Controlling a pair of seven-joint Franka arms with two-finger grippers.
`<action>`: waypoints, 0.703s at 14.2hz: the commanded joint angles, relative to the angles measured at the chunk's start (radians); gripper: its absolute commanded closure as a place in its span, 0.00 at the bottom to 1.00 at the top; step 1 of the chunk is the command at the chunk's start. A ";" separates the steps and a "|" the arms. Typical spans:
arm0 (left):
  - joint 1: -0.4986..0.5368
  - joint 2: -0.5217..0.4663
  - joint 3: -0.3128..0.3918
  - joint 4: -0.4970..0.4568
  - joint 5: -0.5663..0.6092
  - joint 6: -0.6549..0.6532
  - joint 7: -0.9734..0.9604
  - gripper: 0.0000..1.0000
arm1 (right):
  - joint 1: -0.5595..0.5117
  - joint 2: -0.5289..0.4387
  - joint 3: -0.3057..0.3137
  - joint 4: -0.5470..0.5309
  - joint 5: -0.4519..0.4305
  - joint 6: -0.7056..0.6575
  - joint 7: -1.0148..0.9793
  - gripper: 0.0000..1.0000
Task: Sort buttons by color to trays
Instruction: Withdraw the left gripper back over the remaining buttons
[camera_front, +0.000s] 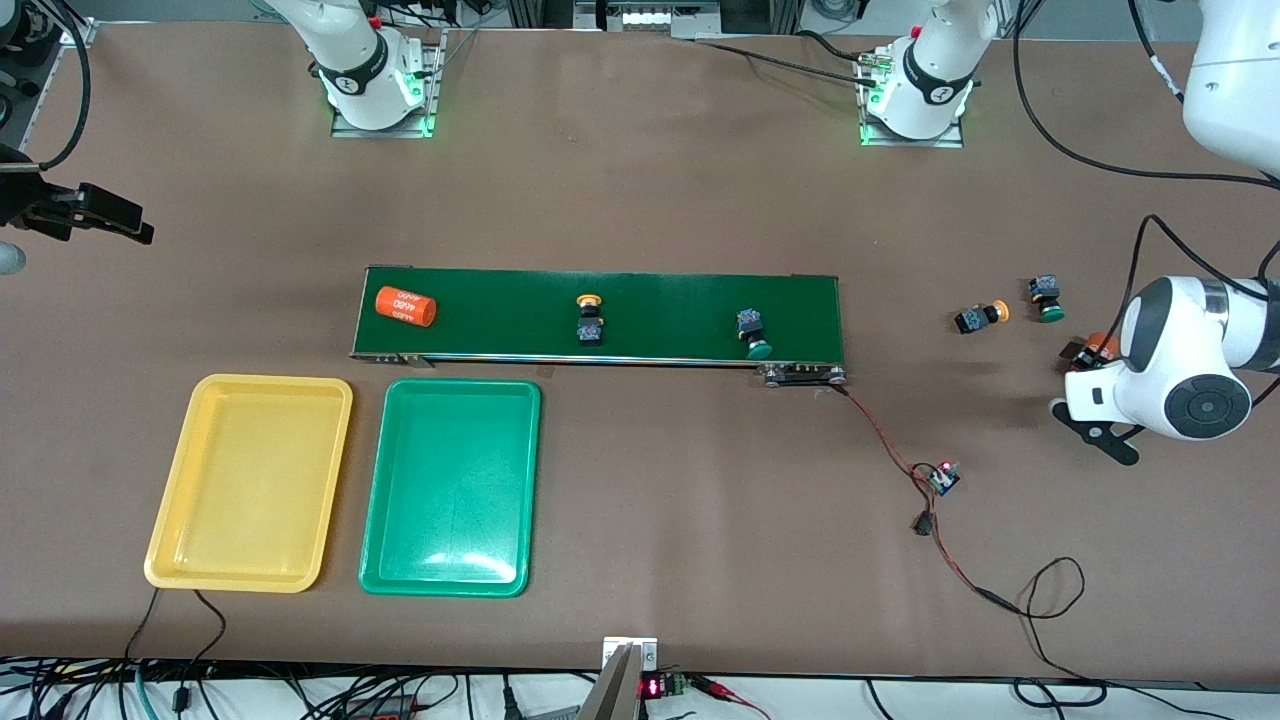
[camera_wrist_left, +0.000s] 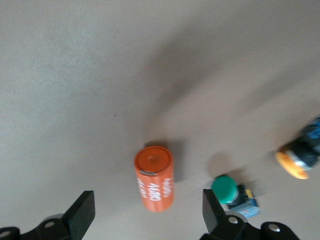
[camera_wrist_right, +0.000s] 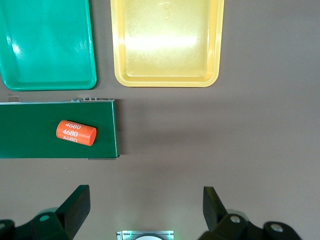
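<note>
Front view: four buttons (camera_front: 590, 318), two trays (camera_front: 250, 480); left tool (camera_wrist_left: 150, 215) and right tool (camera_wrist_right: 145, 212) both spread apart.

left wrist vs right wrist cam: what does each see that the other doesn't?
Left wrist only: the open left gripper over an orange cylinder lying on the bare table, with a green button and a yellow-orange button beside it.

Right wrist only: the open right gripper, empty yellow tray and green tray, and the conveyor belt end carrying another orange cylinder.

Shared: only the brown table.
</note>
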 joint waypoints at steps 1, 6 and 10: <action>0.007 0.029 -0.002 0.014 0.036 0.029 0.037 0.05 | -0.002 0.004 0.005 0.012 0.001 -0.013 -0.007 0.00; 0.011 0.050 0.018 0.016 0.065 0.051 0.043 0.06 | 0.000 0.020 0.006 0.013 0.006 -0.011 -0.021 0.00; 0.013 0.055 0.032 0.000 0.068 0.043 0.045 0.06 | 0.001 0.026 0.012 0.013 0.009 -0.011 -0.018 0.00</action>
